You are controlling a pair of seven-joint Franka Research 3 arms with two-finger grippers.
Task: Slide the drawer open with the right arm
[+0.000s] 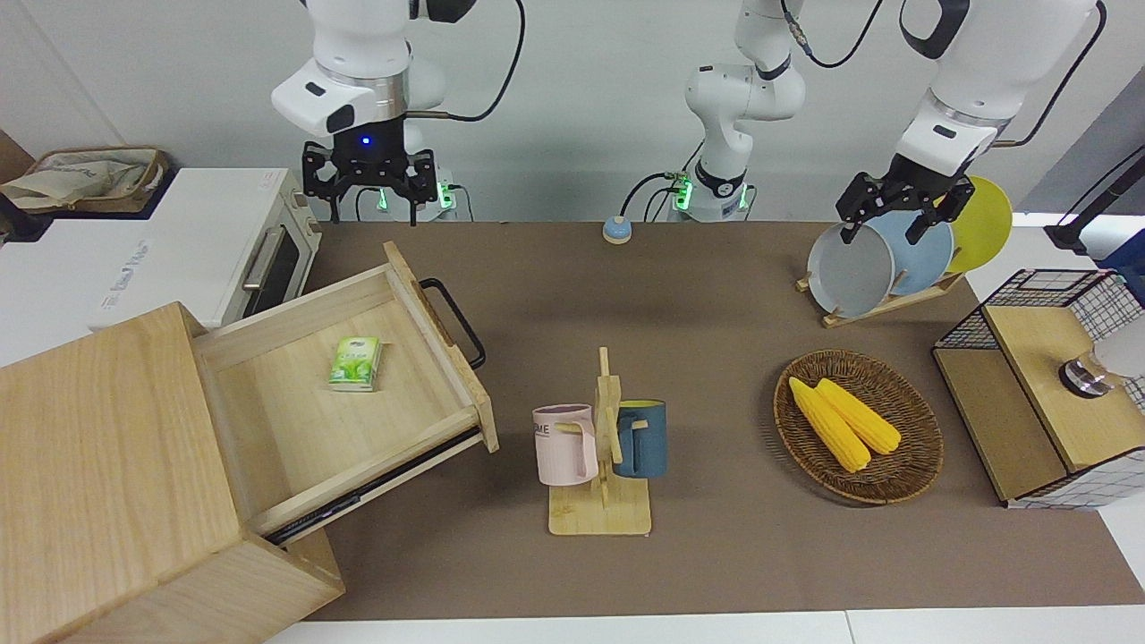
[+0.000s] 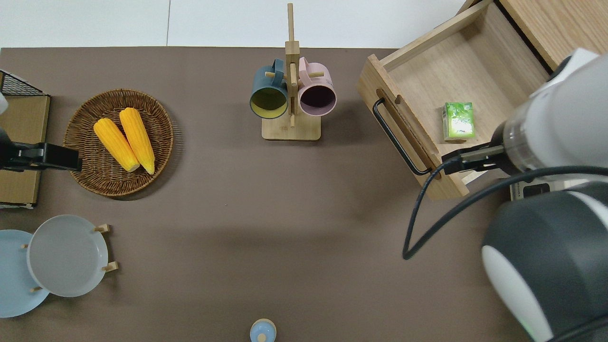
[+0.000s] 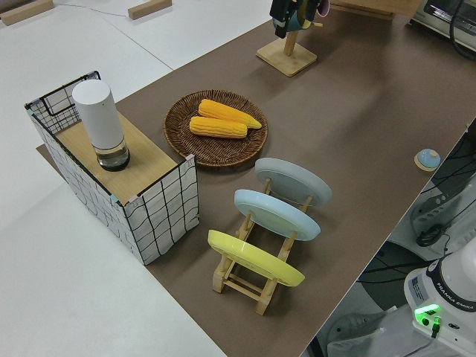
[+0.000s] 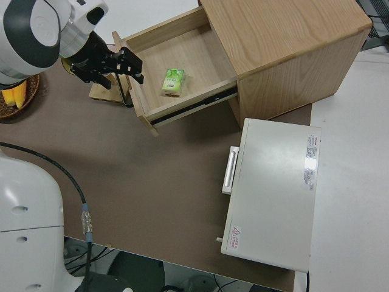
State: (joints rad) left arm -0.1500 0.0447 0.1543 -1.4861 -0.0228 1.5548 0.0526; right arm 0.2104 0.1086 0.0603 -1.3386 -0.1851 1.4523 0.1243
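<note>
Drawer [image 1: 358,394] open, rear end hidden

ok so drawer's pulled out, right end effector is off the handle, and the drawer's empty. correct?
Not empty. The overhead view shows a small green packet lying on the floor of the drawer. The rest holds: the drawer is pulled out, and the right end effector is raised, clear of the black handle.

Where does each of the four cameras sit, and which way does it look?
Front: across the table, facing both arms; right tool and left tool show.
Overhead: above, looking straight down; the right arm's bulk and the left tool's tip show.
Left side: raised at the left arm's end, looking along the table; a left tool tip shows.
Right side: above the right arm, looking at the open drawer.
Shared: the drawer's green pack appears in three views.
</note>
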